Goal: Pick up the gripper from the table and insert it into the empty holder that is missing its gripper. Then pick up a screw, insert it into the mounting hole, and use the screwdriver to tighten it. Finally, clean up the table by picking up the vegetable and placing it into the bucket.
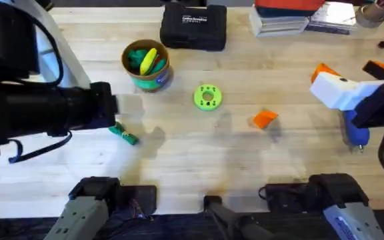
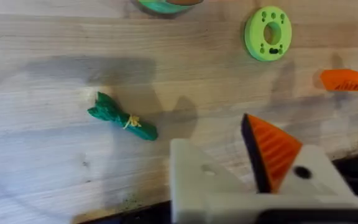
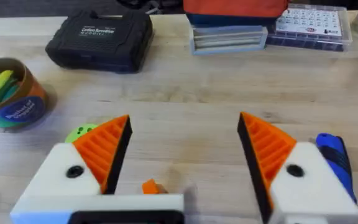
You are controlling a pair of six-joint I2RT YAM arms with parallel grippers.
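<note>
Nothing looks done yet: right gripper spread wide and empty, orange gripper loose mid-table, vegetable outside bucket; left gripper's spread cannot be told.

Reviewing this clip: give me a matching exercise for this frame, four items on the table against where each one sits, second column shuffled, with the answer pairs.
Items
1. vegetable
2. gripper
3. screwdriver
4. bucket

Places
A. under the right arm, near the table's right edge
B. on bare wood to the right of the lime-green disc
C. in front of the black case, holding yellow and green toys
D. on the wood just beside the left end effector

Pairs: 1-D, 2-B, 3-A, 4-C
</note>
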